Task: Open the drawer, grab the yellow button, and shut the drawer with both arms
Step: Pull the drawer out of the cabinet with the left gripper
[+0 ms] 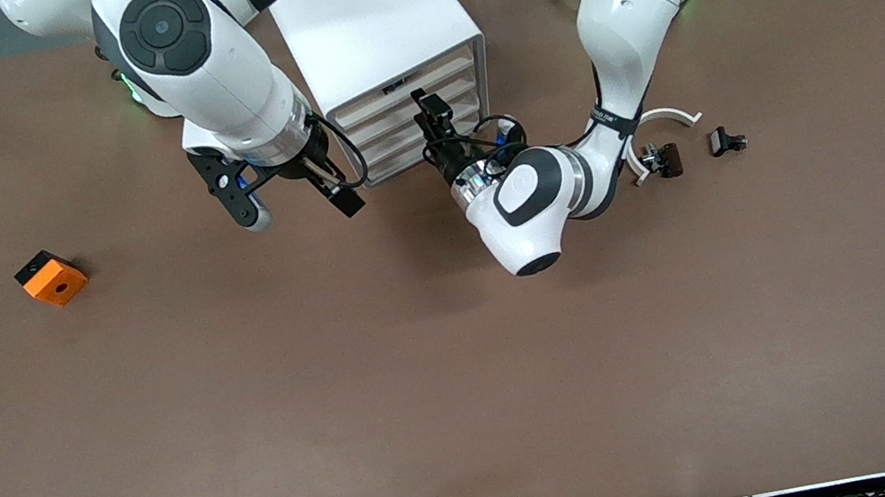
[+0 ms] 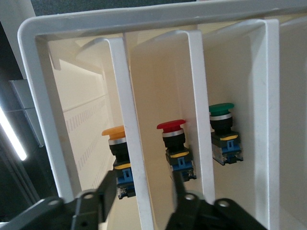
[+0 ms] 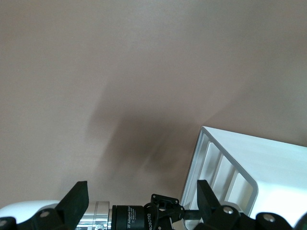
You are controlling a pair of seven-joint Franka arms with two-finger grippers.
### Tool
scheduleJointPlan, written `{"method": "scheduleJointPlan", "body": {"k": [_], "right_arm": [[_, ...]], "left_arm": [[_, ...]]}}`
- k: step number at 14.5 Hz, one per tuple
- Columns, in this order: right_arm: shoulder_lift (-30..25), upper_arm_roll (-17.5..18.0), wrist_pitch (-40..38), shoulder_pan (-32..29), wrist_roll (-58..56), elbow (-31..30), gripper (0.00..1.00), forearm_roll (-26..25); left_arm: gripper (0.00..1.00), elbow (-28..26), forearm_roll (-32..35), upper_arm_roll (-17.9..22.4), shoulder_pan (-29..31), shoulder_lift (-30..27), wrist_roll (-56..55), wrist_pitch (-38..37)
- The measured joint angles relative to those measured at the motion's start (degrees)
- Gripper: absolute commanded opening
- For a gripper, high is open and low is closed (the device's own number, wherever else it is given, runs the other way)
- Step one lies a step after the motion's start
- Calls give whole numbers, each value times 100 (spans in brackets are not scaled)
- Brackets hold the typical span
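Left claw at the cabinet front, drawer not yet drawn out

The left claw (image 1: pixel 433 109), fingers apart, faces the white cabinet (image 1: pixel 374 14); its fingers straddle the front of the drawer (image 2: pixel 125 115) beside the yellow-capped button (image 2: pixel 117 148). Close squarely, then pull straight. The right claw (image 1: pixel 287 194) waits parted above the worktop (image 1: pixel 467 390).

Two arms, glossy white shells, rounded segments, black rings at the joints. Right arm (image 1: pixel 209 62): round black cap with a centre dimple on its upper joint; silver wrist band; black looped cable at the wrist. Right gripper (image 1: pixel 296 209): black, blue patch on the camera bracket beside it. Green glow at both bases. Left arm (image 1: pixel 627 6): black band with small white lettering; black oval panel on the wrist housing; silver knurled collar. Left gripper (image 1: pixel 432 109): black, tangled black cables. Wrist views: matte black fingers (image 2: pixel 93 203) with round screw heads.
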Motion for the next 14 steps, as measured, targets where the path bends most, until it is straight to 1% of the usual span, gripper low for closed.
{"method": "scheduleJointPlan", "body": {"k": [4, 8, 9, 10, 11, 12, 14], "right_arm": [[82, 12, 1, 42, 0, 4, 100, -3], [94, 13, 1, 42, 0, 8, 100, -3], [95, 14, 1, 42, 0, 8, 100, -3], [99, 14, 1, 42, 0, 8, 100, -3], [104, 15, 1, 42, 0, 8, 100, -3], [109, 15, 1, 43, 0, 8, 100, -3], [123, 16, 1, 43, 0, 8, 100, -2]], "left_arm": [[42, -96, -26, -2, -44, 6, -135, -7], [41, -111, -63, -11, -151, 7, -204, -7], [25, -111, -87, -12, -190, 7, -205, -7], [14, -111, -120, -12, -224, 7, -206, -6], [6, -111, -144, -12, -250, 7, -208, -5], [0, -111, -149, -12, -269, 7, -209, -1], [0, -107, -176, -10, -268, 6, -325, -17]]}}
